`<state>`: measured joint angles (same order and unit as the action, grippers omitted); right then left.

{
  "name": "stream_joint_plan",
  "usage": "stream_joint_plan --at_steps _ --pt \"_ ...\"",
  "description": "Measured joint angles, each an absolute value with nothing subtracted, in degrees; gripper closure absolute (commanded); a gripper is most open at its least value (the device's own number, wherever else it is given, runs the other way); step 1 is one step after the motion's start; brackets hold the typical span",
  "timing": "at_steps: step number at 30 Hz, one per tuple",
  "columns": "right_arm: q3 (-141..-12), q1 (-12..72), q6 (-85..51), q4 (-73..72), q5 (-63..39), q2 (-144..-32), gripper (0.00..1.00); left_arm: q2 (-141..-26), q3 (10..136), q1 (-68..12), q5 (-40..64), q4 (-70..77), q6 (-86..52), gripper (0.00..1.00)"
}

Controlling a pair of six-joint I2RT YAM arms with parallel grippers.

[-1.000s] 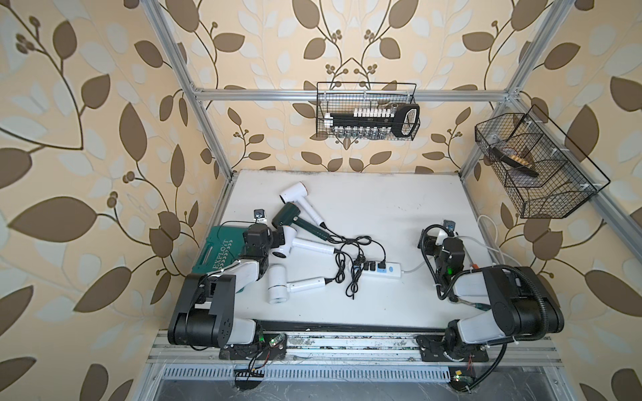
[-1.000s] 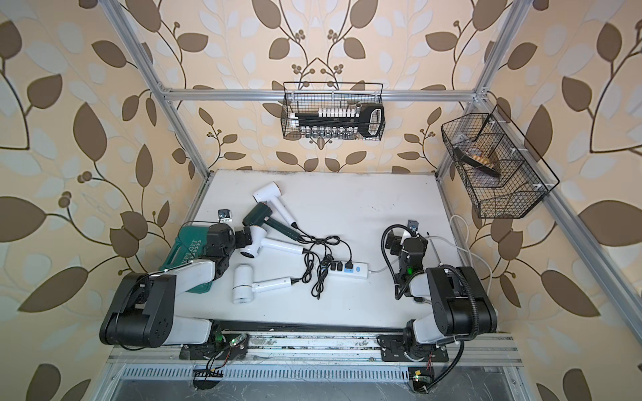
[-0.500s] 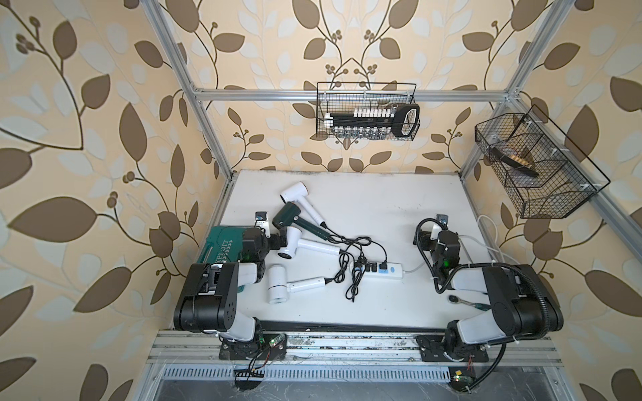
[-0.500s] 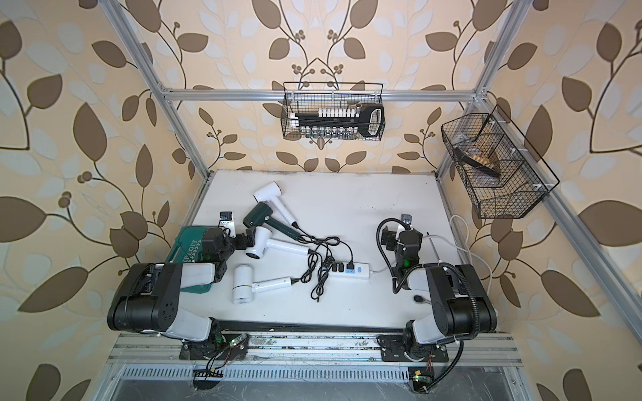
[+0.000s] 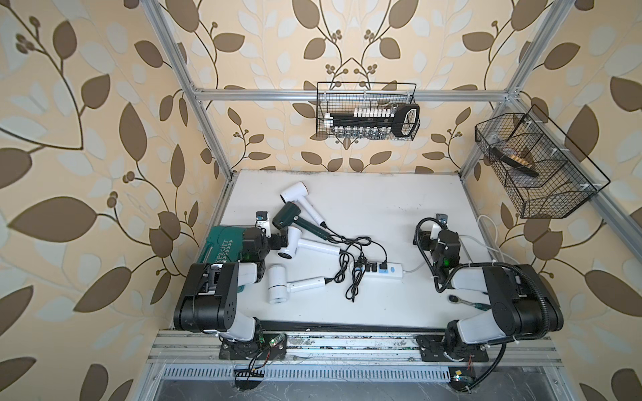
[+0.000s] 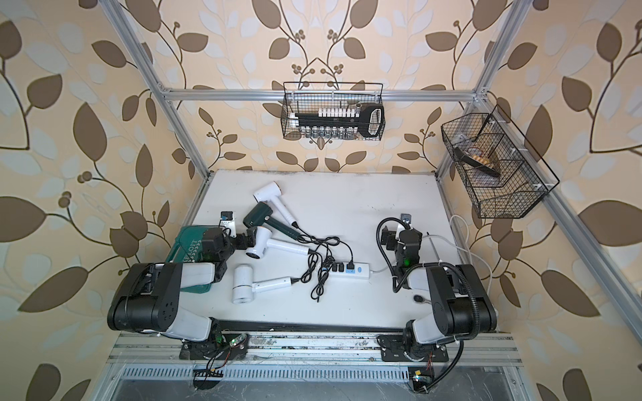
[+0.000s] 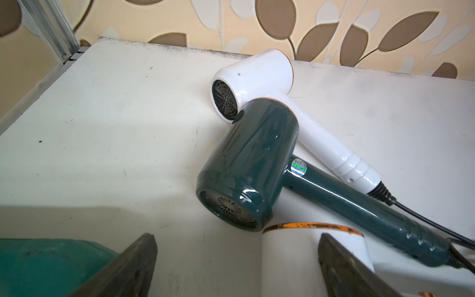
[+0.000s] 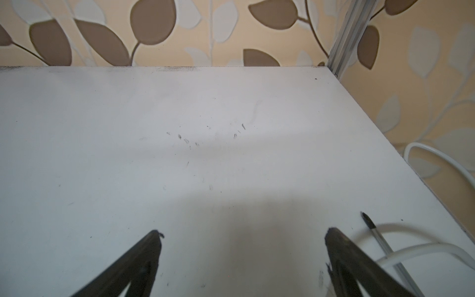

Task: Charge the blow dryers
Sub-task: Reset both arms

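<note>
The four blow dryers lie on their sides in a loose cluster on the left half of the white table (image 5: 364, 208). The far white dryer (image 5: 295, 191) is touched by the dark green dryer (image 5: 286, 217); the middle white dryer (image 5: 295, 241) and the near white dryer (image 5: 278, 283) follow toward the front. Their black cords (image 5: 347, 250) are tangled toward the power strip (image 5: 382, 270) at the centre. Several black plugs are seen seated there, but whether all four are in cannot be told.

The left gripper (image 7: 236, 239) is spread wide and empty, just beside the middle dryer's head. The right gripper (image 8: 244, 231) is likewise released, over bare table well apart from the strip.

The plugging step is judged to be late or finished. Any loose plug would have to be found in the tangle, pinched by its body and lined up with a free socket while the strip is steadied.
</note>
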<state>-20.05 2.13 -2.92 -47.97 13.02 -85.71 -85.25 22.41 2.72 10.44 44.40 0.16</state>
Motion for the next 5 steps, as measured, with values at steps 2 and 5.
stream_joint_plan --at_steps 2,5 --pt "-20.1 2.2 -2.9 -47.9 13.0 -85.7 0.01 -85.3 22.4 2.7 10.5 44.4 0.2 0.01" --pt "-20.3 2.2 -2.7 -47.7 13.0 -86.3 0.01 -85.3 22.4 2.7 10.5 44.4 0.2 0.01"
